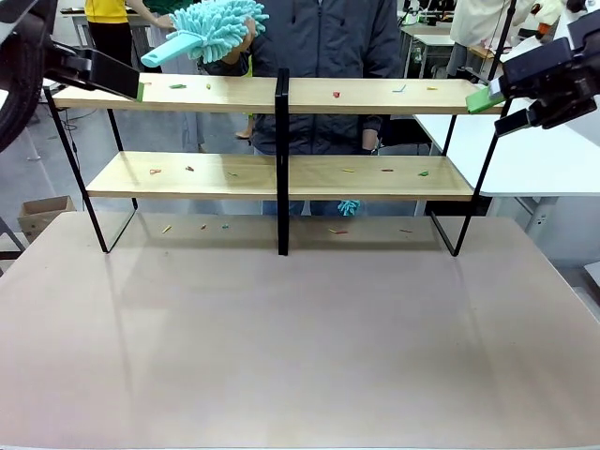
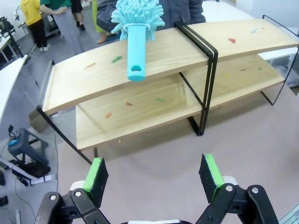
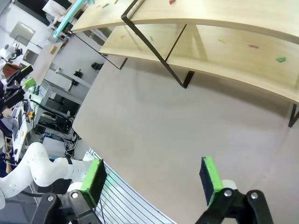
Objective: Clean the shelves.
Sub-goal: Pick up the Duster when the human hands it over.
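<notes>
Wide two-tier light-wood shelves, black-framed, stood at 12 o'clock from the left gripper — the handle of a teal fluffy duster pointed at it; it and the right gripper gaped apart

1. A wide, matt beige desk fills the near ground. Small coloured scraps lie scattered along its far part.
2. A fluffy turquoise microfibre duster with a smooth plastic handle is raised at the far left, its handle slanting down to the left.
3. A person in a dark grey zipped jacket stands at the far side, near the middle.
4. A brown cardboard box sits on the floor left of the desk.
5. A plain white table stands at the far right.
6. A person in a yellow top stands farther off at the left.
</notes>
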`<state>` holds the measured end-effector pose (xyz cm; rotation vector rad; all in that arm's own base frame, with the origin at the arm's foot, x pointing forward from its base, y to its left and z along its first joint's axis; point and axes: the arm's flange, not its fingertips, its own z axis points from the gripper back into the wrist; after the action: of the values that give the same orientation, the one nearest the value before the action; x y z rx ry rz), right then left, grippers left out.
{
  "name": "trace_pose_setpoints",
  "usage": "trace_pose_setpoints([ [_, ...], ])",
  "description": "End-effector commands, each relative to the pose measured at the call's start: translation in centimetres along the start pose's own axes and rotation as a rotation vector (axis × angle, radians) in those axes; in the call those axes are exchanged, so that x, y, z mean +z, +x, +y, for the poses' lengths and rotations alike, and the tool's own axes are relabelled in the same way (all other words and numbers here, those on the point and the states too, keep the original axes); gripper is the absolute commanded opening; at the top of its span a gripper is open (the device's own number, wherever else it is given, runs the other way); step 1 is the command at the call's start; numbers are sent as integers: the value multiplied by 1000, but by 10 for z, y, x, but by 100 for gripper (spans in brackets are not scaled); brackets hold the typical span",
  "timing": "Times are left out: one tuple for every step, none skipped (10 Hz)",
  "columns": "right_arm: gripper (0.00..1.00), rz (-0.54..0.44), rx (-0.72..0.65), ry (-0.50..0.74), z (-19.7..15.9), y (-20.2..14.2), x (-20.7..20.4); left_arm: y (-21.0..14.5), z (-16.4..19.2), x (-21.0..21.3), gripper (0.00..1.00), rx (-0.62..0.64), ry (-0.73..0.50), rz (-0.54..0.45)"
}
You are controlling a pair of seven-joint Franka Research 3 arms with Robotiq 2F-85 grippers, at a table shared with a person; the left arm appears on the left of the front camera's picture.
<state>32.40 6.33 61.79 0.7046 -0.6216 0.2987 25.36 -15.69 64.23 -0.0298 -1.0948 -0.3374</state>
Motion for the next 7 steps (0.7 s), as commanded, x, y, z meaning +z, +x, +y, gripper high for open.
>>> trace_pose_setpoints([
  [100, -4, 25, 0, -1, 5, 0, -29, -1, -4, 100, 7, 25, 15],
  [100, -4, 31, -1, 2, 5, -1, -32, 1, -3, 100, 3, 21, 17],
  [100, -5, 43, -2, 7, 2, -2, -31, 1, -3, 100, 9, 28, 16],
  [100, -13, 56, -11, 17, -3, -4, -30, 2, -4, 100, 47, 24, 10],
  [100, -22, 68, -17, 27, -9, -6, -29, 4, -5, 100, 58, 22, 15],
  [100, -34, 77, -38, 41, -16, -9, -2, 0, -3, 100, 5, 3, 14],
  [100, -52, 69, -63, 52, -20, -14, -2, 0, -3, 100, 5, 3, 14],
])
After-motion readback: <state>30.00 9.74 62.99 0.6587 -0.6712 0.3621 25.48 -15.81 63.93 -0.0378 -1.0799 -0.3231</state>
